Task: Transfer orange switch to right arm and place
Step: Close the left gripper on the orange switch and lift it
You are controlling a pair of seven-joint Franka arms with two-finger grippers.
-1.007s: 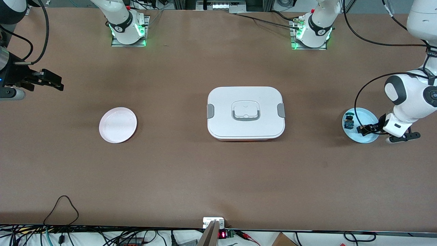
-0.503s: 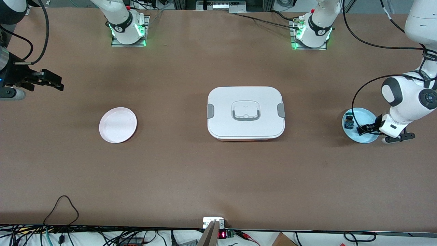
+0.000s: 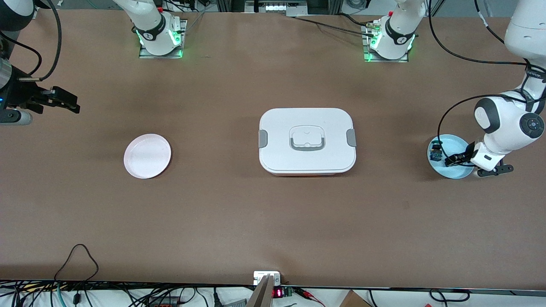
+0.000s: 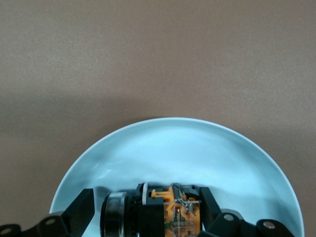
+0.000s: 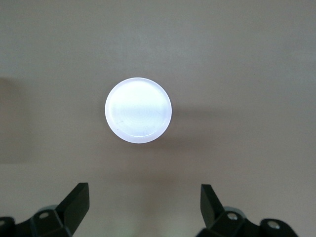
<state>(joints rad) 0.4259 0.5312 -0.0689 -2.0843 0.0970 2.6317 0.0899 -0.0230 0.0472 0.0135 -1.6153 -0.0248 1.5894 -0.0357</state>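
The orange switch [image 4: 174, 215], a black body with an orange part and a silver ring, lies on its side on the light-blue plate [image 4: 197, 143]. My left gripper [image 4: 148, 210] is down at the plate [image 3: 460, 172], open, with one finger on each side of the switch. One finger meets the orange end, and the other finger [image 4: 85, 210] stands a small gap off the ring end. In the front view the orange switch shows left of the left gripper's fingers. My right gripper [image 3: 64, 102] is open and empty, and it waits in the air at the right arm's end of the table.
A white lidded box [image 3: 307, 140] stands mid-table. A pink plate [image 3: 147, 155] lies toward the right arm's end and also shows in the right wrist view [image 5: 138, 110].
The left arm's wrist has shifted a little over the light-blue plate, and its gripper now sits slightly closer to the orange switch. The right arm has not moved.
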